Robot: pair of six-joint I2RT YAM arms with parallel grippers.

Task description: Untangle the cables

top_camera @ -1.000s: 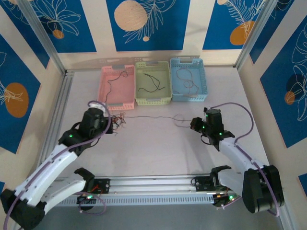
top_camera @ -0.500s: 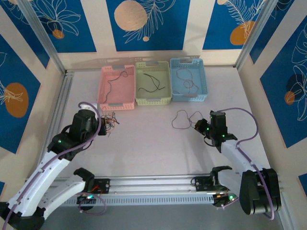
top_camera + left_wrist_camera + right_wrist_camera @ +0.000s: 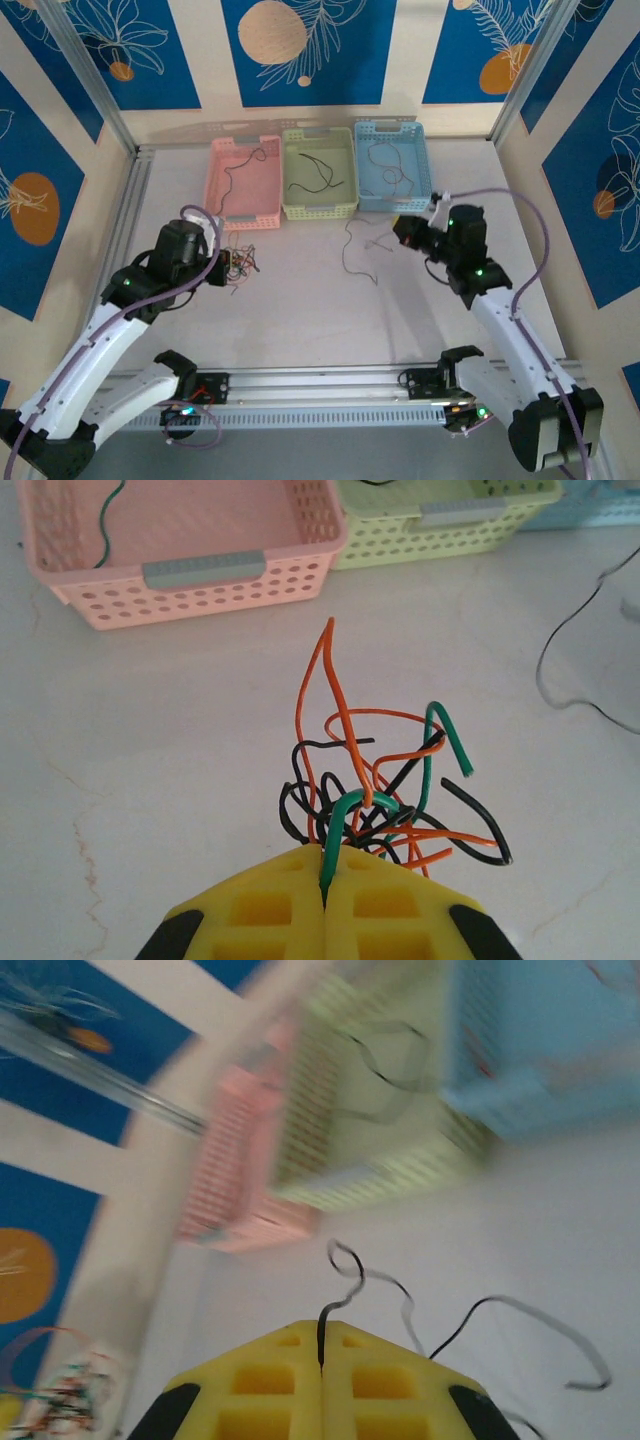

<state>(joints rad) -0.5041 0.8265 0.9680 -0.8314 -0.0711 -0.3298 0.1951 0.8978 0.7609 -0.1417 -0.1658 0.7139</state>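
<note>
The tangle of thin orange, green and black cables (image 3: 380, 800) is just in front of the pink perforated plastic basket (image 3: 205, 592), over the white table (image 3: 150, 740). The left gripper (image 3: 325, 895) is pinched shut on one of its green strands. Well right of that basket, the right gripper (image 3: 322, 1355) is clamped on a single loose black cable (image 3: 321, 1325).

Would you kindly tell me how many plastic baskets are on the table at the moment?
3, in a row at the far edge: pink basket on the left, green basket in the middle, blue basket on the right.
</note>
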